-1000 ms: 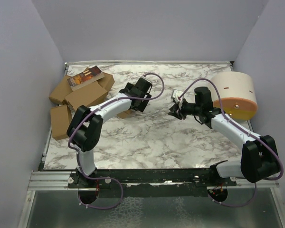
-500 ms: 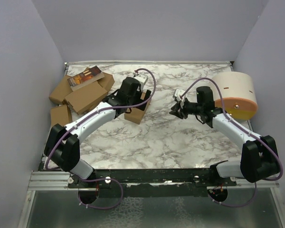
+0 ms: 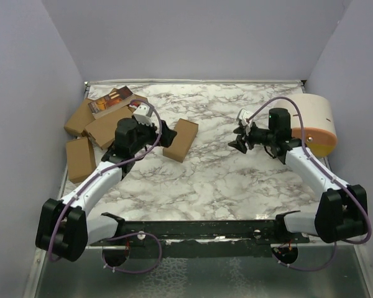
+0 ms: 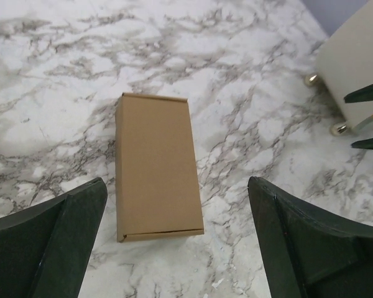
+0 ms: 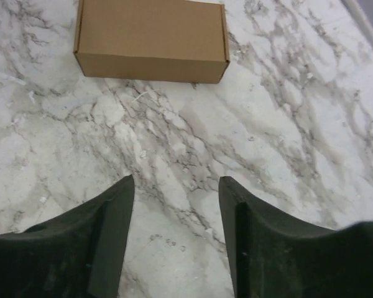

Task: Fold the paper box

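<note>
Found the paper box (image 3: pixel 180 139) lying flat on the table (image 3: pixel 205 186), left of the middle and nearer the far edge than the near one, touching no edge. Noted a slim oblong carton, plain brown, fully closed, with the long axis slanting from the far-right toward the near-left corner. Confirmed in the left wrist view: paper box (image 4: pixel 156 166) on the marble, one seam visible along its near end. Recorded the left claw (image 3: pixel 165 133) just beside the box on the side facing the left edge, spread wide and gripping nothing; in its own camera view, left claw (image 4: pixel 177 183) pointing at the carton without contact. Recorded the right claw (image 3: pixel 238 141) right of the middle, well apart from the box, aimed toward it, parted and holding nothing. Confirmed in the right wrist view: right claw (image 5: pixel 176 181) over bare marble, paper box (image 5: pixel 150 38) beyond it. Logged a heap of brown cartons (image 3: pixel 102 121) at the far-left corner, with a printed book (image 3: pixel 112 101) on top. Logged a white cylinder (image 3: pixel 311 118) with an orange rim against the right edge, near the far-right corner
</note>
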{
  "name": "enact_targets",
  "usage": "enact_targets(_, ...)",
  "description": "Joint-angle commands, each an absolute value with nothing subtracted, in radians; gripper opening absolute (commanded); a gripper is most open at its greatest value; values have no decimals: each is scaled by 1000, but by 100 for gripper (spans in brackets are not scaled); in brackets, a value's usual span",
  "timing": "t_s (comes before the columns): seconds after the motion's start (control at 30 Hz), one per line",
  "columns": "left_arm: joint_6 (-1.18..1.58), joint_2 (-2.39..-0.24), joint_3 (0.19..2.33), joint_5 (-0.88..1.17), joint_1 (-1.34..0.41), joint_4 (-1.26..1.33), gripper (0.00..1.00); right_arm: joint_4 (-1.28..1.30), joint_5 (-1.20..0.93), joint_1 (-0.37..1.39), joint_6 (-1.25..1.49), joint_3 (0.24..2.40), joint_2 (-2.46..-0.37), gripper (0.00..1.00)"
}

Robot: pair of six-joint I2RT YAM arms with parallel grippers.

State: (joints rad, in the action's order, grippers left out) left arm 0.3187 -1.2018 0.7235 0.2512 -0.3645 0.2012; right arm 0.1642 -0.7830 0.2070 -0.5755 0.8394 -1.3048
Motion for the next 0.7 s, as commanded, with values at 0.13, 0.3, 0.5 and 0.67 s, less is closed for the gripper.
enact_targets(0.13,421,-1032,754,361,-228,335,99,195,-567,196,-622,970,-1185,100)
enact_targets(0.3,403,-999,918,322,-201,192,99,371,-426,195,-436,1287,-1219,100)
enact_targets(0.5,404,-1042,1150,289,-201,12,99,468,-406,195,-279,1572,-1241,100)
enact_targets(0.67,386,-1078,1302,324,-201,-73,99,543,-448,195,-230,1761,-1264,100)
